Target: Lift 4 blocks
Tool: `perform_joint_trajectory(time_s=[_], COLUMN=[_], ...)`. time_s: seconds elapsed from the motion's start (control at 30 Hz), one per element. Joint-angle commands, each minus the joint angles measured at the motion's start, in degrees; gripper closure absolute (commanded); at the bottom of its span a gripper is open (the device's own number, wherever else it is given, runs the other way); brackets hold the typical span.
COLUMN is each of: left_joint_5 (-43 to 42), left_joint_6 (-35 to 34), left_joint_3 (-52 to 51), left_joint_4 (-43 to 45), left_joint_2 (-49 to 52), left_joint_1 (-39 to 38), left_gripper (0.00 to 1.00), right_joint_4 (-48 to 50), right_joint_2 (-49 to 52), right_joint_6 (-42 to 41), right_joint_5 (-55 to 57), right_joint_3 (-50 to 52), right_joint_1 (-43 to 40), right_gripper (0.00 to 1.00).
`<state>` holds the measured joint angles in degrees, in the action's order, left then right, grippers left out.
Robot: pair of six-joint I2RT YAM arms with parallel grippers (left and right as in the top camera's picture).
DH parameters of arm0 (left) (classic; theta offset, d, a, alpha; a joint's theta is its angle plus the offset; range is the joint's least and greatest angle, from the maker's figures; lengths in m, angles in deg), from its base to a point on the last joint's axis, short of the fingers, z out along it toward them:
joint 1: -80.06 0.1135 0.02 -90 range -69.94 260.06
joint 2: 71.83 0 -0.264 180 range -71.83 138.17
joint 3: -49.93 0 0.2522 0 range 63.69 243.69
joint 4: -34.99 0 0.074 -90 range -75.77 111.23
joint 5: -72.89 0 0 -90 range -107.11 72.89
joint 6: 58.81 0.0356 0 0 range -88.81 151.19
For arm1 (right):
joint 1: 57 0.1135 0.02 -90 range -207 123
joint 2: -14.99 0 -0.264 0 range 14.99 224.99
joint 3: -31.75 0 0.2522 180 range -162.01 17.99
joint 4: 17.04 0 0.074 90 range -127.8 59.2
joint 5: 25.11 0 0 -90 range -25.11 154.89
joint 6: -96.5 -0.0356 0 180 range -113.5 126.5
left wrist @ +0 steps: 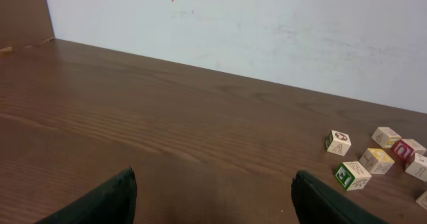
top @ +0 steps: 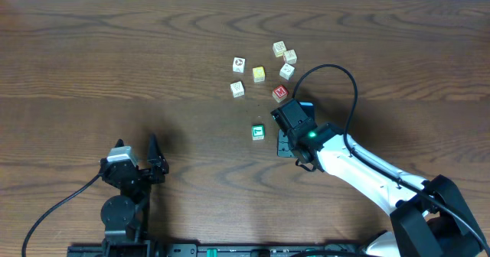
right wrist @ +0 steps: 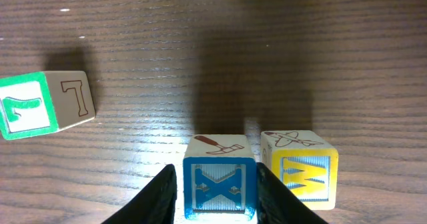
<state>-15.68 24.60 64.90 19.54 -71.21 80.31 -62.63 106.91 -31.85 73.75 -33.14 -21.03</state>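
My right gripper has its two black fingers against the left and right sides of the blue block with a blue X, which is raised above the tabletop. Right beside it stands the yellow-orange block with a W. The green-faced block lies further left, apart from the gripper. From overhead the right gripper covers the blue and yellow-orange blocks; the green block is just to its left and the red block just beyond it. My left gripper is open, holds nothing, and is far from the blocks.
Several cream-faced cubes and a pale yellow one are scattered behind the red block. The right arm's black cable loops over the table by them. A white wall stands past the table's far edge.
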Motion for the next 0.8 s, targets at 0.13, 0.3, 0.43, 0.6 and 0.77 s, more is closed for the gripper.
perform_joint_trajectory(time_s=[0.13, 0.3, 0.43, 0.6, 0.77], left_joint_5=[0.5, 0.5, 0.5, 0.5, 0.5], left_joint_6=[-0.1, -0.1, -0.1, -0.1, -0.1], left_joint_3=[-0.9, -0.9, -0.9, -0.9, -0.9], left_joint_4=[-2.5, -2.5, -2.5, -2.5, -2.5], left_joint_2=[-0.3, -0.3, -0.3, -0.3, -0.3], left_joint_1=[-0.2, -0.2, -0.2, -0.2, -0.2], left_gripper=[0.25, 0.25, 0.25, 0.25, 0.25], right_joint_4=[0.1, -0.1, 0.0, 0.3, 2.1], right_joint_2=[0.2, 0.3, 0.3, 0.3, 0.3], right_joint_6=[-0.2, -0.2, -0.2, -0.2, -0.2], right_joint_5=[0.8, 0.7, 0.7, 0.7, 0.7], right_joint_3=[0.2, 0.3, 0.3, 0.7, 2.7], right_joint_1=[1.2, 1.2, 1.2, 1.2, 1.2], right_gripper=[0.62, 0.63, 0.64, 0.64, 0.63])
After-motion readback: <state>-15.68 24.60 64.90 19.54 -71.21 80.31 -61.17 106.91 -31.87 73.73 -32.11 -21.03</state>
